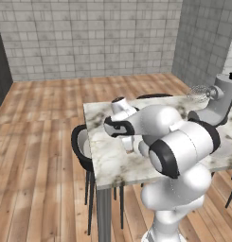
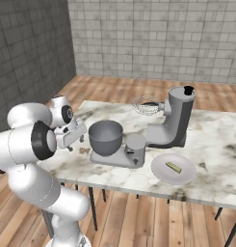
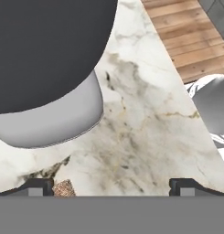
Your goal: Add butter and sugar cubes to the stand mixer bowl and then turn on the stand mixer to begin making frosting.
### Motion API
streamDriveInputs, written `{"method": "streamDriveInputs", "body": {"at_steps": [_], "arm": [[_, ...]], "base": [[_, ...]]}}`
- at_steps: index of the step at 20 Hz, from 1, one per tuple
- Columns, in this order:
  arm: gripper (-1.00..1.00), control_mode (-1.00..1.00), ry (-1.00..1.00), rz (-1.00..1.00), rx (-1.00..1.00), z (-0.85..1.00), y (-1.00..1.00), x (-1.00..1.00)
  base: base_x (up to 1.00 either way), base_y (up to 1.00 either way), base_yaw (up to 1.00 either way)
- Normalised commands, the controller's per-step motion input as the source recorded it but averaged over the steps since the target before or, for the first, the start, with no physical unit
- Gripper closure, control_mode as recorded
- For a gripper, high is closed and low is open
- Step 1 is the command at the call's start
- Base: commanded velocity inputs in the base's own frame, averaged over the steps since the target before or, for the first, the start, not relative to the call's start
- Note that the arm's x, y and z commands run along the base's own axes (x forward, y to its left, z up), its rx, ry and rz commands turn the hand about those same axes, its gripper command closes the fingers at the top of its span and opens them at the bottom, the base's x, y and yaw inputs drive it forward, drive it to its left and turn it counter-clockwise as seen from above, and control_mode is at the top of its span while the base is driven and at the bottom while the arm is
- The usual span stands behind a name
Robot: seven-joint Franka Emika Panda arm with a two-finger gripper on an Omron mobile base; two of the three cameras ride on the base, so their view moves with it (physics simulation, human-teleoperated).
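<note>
The stand mixer [image 2: 175, 120] stands on the marble table [image 2: 211, 140], head tilted back, whisk [image 2: 146, 105] raised. Its dark grey stand mixer bowl [image 2: 106, 136] sits on the flat base [image 2: 120, 157]. The butter [image 2: 174, 167] lies on a white plate [image 2: 184, 177] at the right. Tiny tan sugar cubes [image 2: 83, 150] rest on the table left of the base. My gripper [image 2: 75, 144] hangs open just above and left of them, holding nothing. In the hand view one sugar cube [image 3: 64, 187] sits right beside the left fingertip [image 3: 38, 186], under the bowl [image 3: 45, 50] and base [image 3: 54, 123].
A black chair [image 1: 82, 146] is tucked at the table's left side and another [image 1: 155, 96] at the far side. The table's left edge [image 1: 96, 156] lies close to my gripper. Wooden floor surrounds the table, with grey tiled walls behind it.
</note>
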Motion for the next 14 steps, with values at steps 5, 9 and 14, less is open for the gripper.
{"method": "streamDriveInputs", "body": {"at_steps": [5,9,14], "arm": [[-1.0,-1.0,0.0,0.0,0.0,-0.11,0.07,0.11],[-1.0,-1.0,0.0,0.0,0.0,-0.1,0.13,0.26],[-1.0,-1.0,0.0,0.0,-0.02,-0.1,0.08,0.22]], "base": [[0.0,0.0,0.0],[0.0,0.0,0.0],[0.0,0.0,0.0]]}}
